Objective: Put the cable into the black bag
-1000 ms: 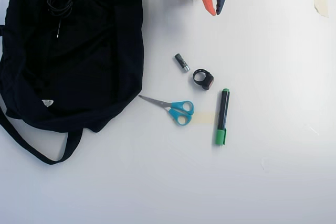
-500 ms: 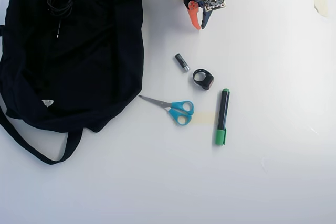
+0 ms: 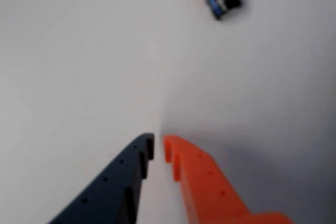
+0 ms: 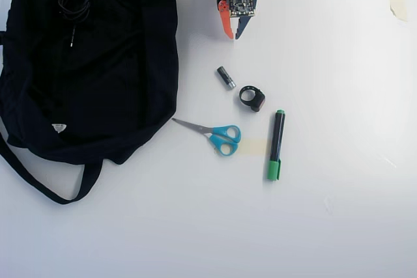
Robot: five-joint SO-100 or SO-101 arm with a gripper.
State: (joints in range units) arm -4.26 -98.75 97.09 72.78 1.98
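Cable (image 4: 73,4): seen coiled on the black bag (image 4: 98,83), upper left of the overhead view.
Gripper (image 4: 232,35): found at top centre, well apart from the bag; fingers nearly closed, nothing held between them.
Battery (image 4: 225,77): seen just below the gripper, on the white table (image 4: 339,161).

I see the thin black coiled cable (image 4: 73,3) lying on the large, soft black fabric bag (image 4: 117,76), near its top.
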